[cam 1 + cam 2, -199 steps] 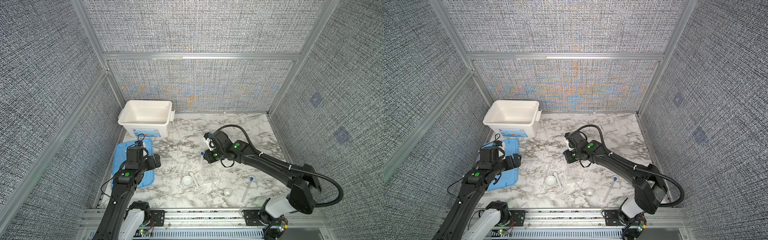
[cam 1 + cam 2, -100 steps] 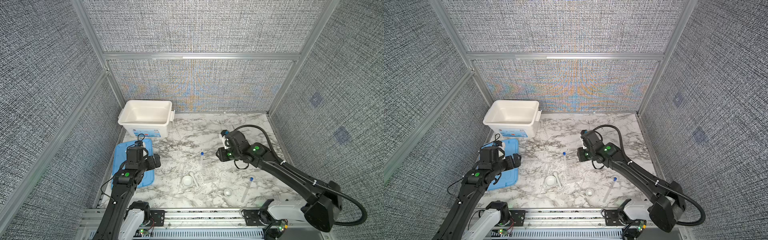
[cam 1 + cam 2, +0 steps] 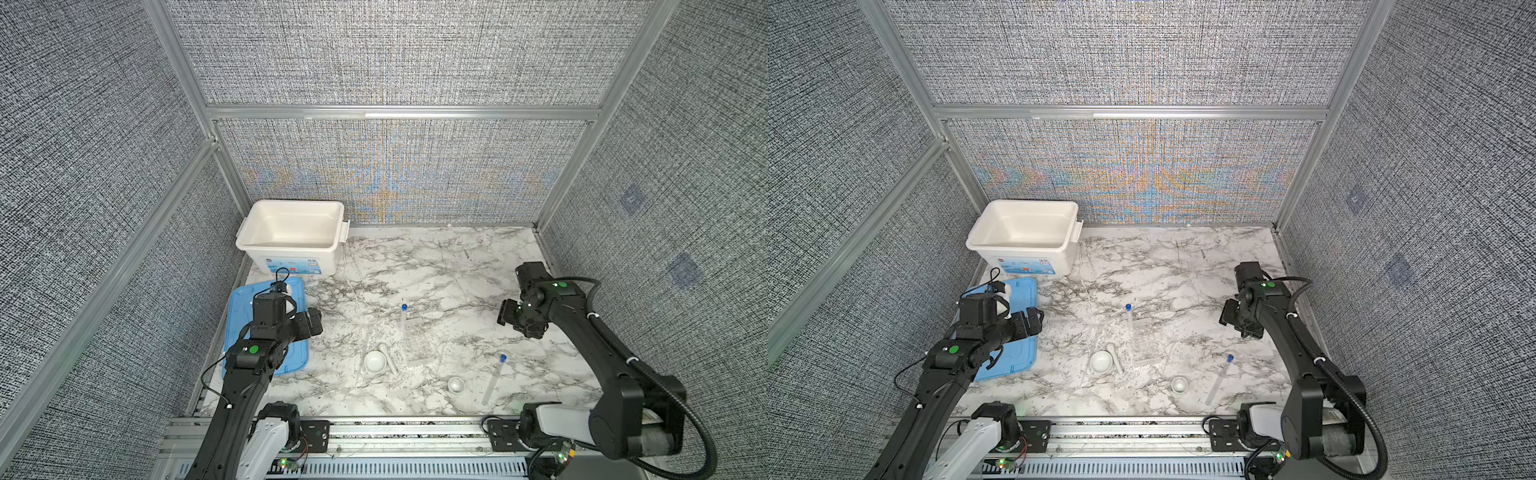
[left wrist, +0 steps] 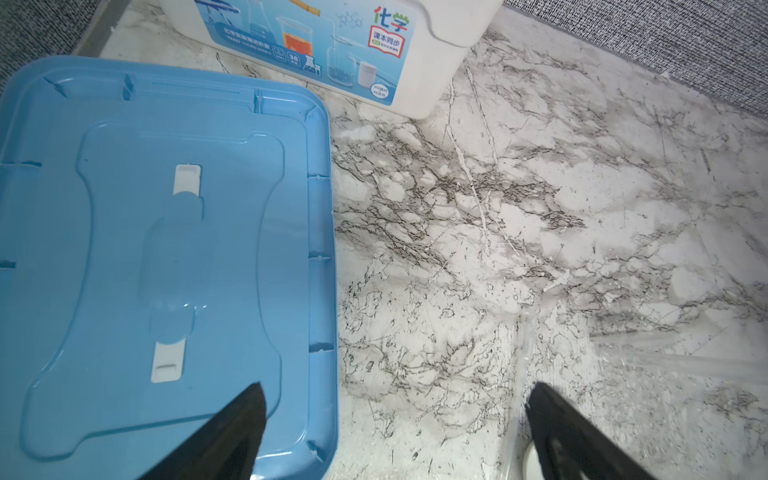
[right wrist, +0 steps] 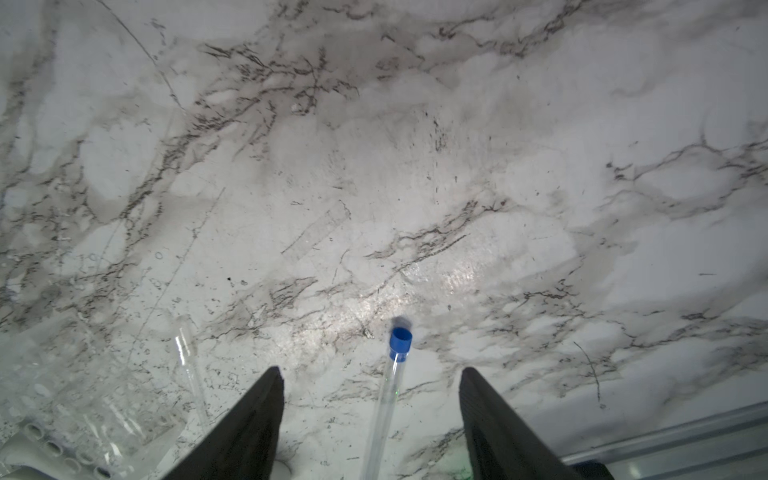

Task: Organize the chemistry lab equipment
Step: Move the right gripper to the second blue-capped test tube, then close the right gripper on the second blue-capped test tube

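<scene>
Our left hand (image 4: 397, 395) hovers with its fingers spread wide and nothing between them, above the right edge of the blue lid (image 3: 241, 309). The lid lies flat in front of the white tub (image 3: 291, 259) at the back left of the surface (image 3: 436, 266). Our right hand (image 5: 372, 374) is open too, raised near the right side. In its wrist view a blue-capped tube (image 3: 493, 380) lies on the surface below, between the fingers but touching neither. A thin clear rod (image 5: 189, 365) lies near it. The second tube (image 3: 403, 322) lies near the middle. Just in front of it sits the mortar bowl (image 3: 374, 360) with the pestle (image 3: 388, 362) right beside it. The small dish (image 3: 456, 384) rests near the front, between the bowl and the first tube.
</scene>
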### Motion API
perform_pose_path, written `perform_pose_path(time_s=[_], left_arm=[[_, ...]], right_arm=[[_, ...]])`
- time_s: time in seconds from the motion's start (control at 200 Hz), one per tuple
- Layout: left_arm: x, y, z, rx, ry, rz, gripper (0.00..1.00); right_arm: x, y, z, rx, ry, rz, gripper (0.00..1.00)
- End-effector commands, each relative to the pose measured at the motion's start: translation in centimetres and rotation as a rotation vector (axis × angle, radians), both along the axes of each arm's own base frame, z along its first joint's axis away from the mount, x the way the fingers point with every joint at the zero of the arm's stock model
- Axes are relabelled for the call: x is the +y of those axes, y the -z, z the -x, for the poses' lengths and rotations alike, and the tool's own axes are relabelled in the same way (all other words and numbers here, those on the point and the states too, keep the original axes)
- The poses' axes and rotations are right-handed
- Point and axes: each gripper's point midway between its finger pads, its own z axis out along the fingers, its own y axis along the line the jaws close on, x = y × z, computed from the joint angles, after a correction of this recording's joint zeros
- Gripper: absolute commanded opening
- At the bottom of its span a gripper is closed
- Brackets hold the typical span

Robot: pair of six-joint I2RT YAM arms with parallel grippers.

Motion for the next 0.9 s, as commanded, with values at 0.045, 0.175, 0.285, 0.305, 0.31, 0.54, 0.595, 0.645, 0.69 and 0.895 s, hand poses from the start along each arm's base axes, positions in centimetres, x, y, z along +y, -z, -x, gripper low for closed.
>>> perform_pose_path(time_s=[0.045, 0.175, 0.285, 0.305, 0.31, 0.54, 0.595, 0.645, 0.69, 0.895], left_arm=[[-0.1, -0.4, -0.4, -0.022, 0.008, 0.003, 0.99], [-0.2, -0.5, -0.6, -0.024, 0.011, 0.002, 0.99], [-0.4, -0.2, -0.8, -0.014, 0.019, 0.008, 0.99], [-0.5, -0.1, -0.8, -0.01, 0.023, 0.011, 0.99], [-0.5, -0.2, -0.8, -0.011, 0.024, 0.011, 0.99], [-0.6, -0.1, -0.9, -0.001, 0.029, 0.016, 0.99], [-0.7, 0.0, -0.9, 0.0, 0.029, 0.017, 0.99], [-0.6, -0.1, -0.9, -0.003, 0.028, 0.017, 0.99], [-0.6, -0.1, -0.8, -0.006, 0.028, 0.016, 0.99], [-0.6, -0.1, -0.8, -0.007, 0.028, 0.017, 0.99]], right_arm=[[-0.4, 2.7, 2.5, 0.162, 0.025, -0.047, 0.7], [-0.2, 5.4, 3.6, 0.265, 0.058, -0.124, 0.67], [0.6, 7.4, 4.0, 0.308, 0.06, -0.178, 0.61], [0.8, 7.7, 4.1, 0.314, 0.06, -0.189, 0.6], [0.9, 7.8, 4.1, 0.315, 0.06, -0.19, 0.59], [1.4, 9.5, 4.5, 0.339, 0.068, -0.222, 0.45], [1.3, 9.7, 4.6, 0.344, 0.067, -0.219, 0.41], [1.3, 9.8, 4.5, 0.345, 0.066, -0.217, 0.38], [1.3, 9.9, 4.5, 0.347, 0.067, -0.217, 0.36], [1.4, 9.8, 4.2, 0.337, 0.056, -0.225, 0.28]])
